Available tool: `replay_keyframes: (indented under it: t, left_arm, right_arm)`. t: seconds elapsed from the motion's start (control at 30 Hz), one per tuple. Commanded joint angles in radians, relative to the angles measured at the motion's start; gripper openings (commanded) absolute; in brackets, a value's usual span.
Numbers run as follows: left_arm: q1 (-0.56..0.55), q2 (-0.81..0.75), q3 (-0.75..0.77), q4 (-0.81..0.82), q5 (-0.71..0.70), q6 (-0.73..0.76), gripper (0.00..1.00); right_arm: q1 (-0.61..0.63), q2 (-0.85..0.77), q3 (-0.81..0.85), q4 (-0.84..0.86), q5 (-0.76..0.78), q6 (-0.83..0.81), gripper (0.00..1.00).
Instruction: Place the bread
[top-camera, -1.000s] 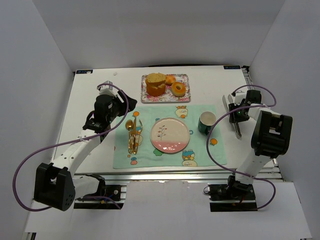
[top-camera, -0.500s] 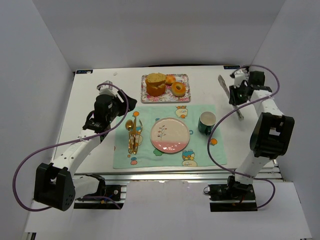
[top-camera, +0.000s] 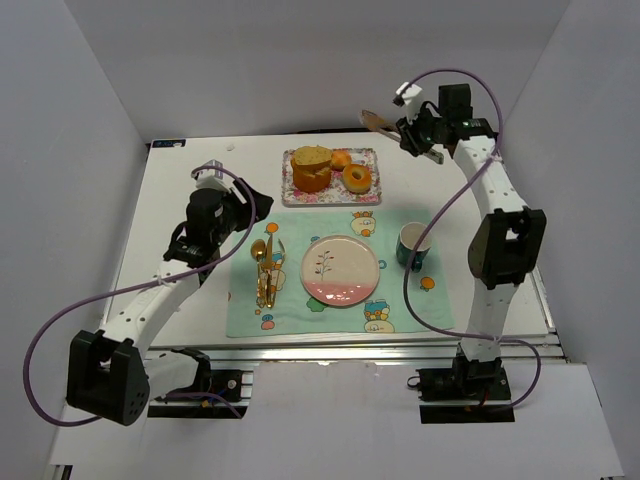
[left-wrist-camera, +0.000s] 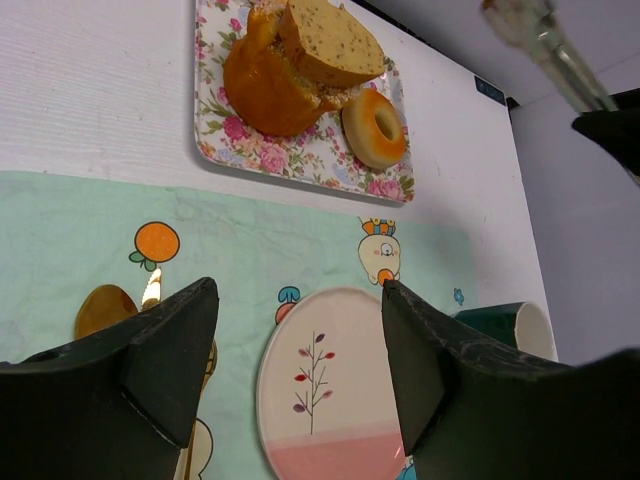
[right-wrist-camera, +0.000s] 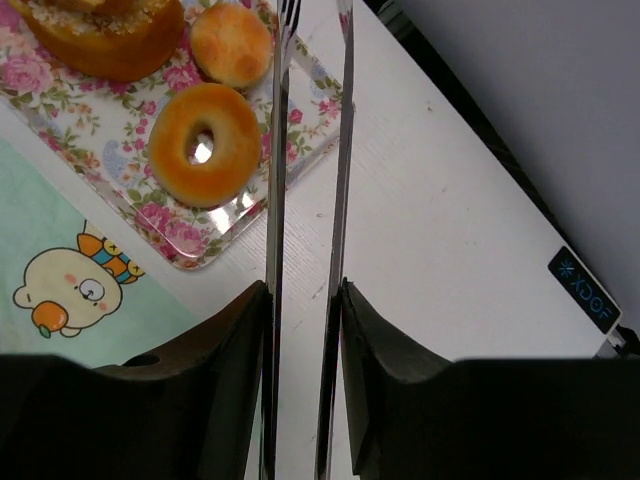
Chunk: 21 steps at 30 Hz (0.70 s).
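- Your right gripper (top-camera: 420, 134): swung from the table's right side to the tray (top-camera: 296, 192), clenched on tongs (right-wrist-camera: 277, 150).
- Bread (right-wrist-camera: 232, 135): on tray, ungrabbed; pickup likely next.
- Left gripper (left-wrist-camera: 298, 345): spread, empty.

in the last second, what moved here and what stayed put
The right gripper, still shut on the tongs, swung from beside the cup away toward the table's far edge. It now hangs raised near the tray's far right corner. The left gripper, the bread on the tray, the plate and the cup stayed where they were.
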Motion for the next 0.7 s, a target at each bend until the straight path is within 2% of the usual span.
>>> replay_keyframes:
  t: [0.0,0.1,0.27,0.67]
  left_arm:
    - [0.001,-0.048,0.027,-0.007,-0.029,-0.007,0.76]
    - [0.001,-0.061,0.023,-0.021,-0.056,-0.007,0.76]
    - [-0.001,-0.075,0.003,-0.01,-0.066,-0.02,0.76]
    - [0.001,-0.065,0.012,-0.023,-0.059,-0.009,0.76]
  right_arm:
    - [0.017,0.077,0.11,-0.074,0.018,-0.032,0.4]
    - [0.029,0.095,0.14,-0.102,0.009,-0.03,0.4]
    - [0.032,0.049,0.028,-0.073,0.0,-0.004,0.4]
    - [0.017,0.071,0.002,-0.136,-0.008,0.197,0.43]
